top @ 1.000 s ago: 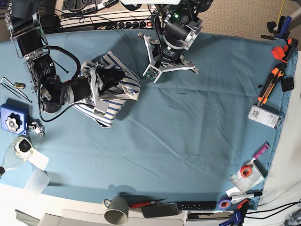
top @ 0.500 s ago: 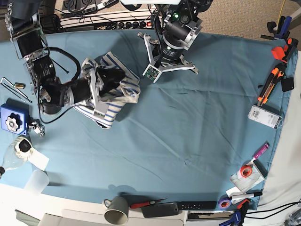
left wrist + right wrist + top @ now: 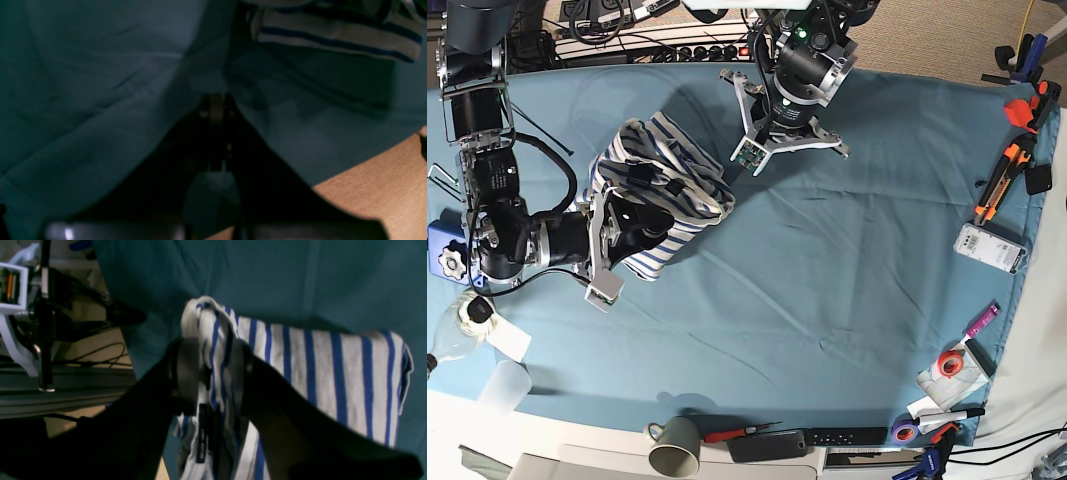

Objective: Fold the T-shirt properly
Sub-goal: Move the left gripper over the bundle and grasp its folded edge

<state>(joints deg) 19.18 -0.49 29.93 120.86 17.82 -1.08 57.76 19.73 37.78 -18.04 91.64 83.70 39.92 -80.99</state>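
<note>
The T-shirt lies bunched in a compact heap near the back-left part of the desk, on the teal cloth that covers it. It is not flat: layers are piled and a striped edge curls up over itself.

The right hand has its two pads part open above the striped fabric, with no cloth between them; in the right wrist view the pads are apart above the bundle, so it is not holding the T-shirt. The left hand hangs above the cloth near the desk's back edge, just beside the shirt's far side, pressed together and holding nothing.

The step in hand looks like opening up the crumpled shirt, well before any real fold; the task seems barely begun. The next move probably calls for gripping an edge and lifting or dragging it toward the open middle of the desk so the layers fall apart. The left hand would need to spread and take a second point on the garment, such as a shoulder or hem, to stretch it flat. The risk is that several layers are caught at once and the heap travels as one lump.
</note>
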